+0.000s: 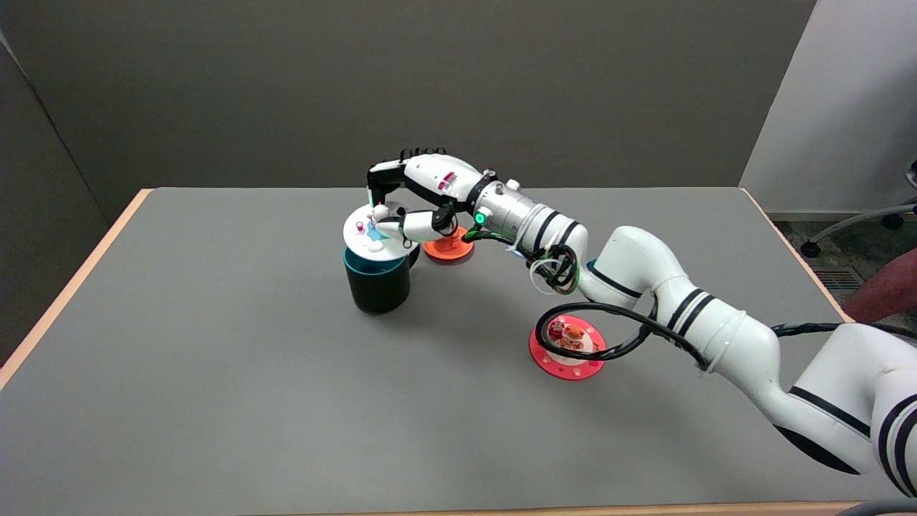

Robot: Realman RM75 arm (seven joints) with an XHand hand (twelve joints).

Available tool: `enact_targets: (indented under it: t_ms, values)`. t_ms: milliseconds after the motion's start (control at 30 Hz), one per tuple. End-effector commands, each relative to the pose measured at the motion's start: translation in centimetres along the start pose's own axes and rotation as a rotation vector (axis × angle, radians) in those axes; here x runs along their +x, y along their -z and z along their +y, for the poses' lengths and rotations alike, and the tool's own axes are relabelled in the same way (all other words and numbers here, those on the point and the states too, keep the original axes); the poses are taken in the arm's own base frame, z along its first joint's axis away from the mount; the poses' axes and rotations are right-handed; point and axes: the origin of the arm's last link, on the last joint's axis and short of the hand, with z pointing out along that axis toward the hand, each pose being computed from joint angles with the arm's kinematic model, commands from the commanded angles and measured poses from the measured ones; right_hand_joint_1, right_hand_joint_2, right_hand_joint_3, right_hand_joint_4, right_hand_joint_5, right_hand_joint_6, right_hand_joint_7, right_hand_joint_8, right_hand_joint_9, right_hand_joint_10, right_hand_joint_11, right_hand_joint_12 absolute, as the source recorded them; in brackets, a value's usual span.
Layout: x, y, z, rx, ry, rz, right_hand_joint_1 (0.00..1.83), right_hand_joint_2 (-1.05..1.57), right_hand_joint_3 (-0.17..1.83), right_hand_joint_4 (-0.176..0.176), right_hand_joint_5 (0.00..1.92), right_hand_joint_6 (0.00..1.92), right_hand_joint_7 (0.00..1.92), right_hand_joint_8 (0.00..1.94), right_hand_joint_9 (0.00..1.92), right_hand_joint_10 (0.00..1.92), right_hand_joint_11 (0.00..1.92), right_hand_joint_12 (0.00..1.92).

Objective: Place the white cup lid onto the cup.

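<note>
The right hand [401, 208] is pinching the round white cup lid [376, 233], which is held nearly flat, slightly tilted, just above the upright dark teal cup [377, 281] near the desk's [215, 344] far edge.

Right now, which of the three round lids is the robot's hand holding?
The white round lid with small coloured decorations, held by the right hand just above the dark teal cup. The orange lid and the red lid lie flat on the table, unheld.
</note>
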Motion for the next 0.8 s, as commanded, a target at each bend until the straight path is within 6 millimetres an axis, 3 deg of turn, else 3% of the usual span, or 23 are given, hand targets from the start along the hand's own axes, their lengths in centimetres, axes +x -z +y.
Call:
enact_targets:
  t_ms: [33,800]
  values:
    - [-1.1,-0.9,-0.4,0.010,-0.030,-0.023,0.92,1.15,0.25,0.090,0.69,1.45,0.54,0.59,0.51,0.42,0.37,0.41]
    - [-2.7,-1.5,0.1,-0.016,-0.065,-0.050,0.92,1.15,0.25,0.092,0.69,1.45,0.55,0.59,0.51,0.42,0.37,0.42]
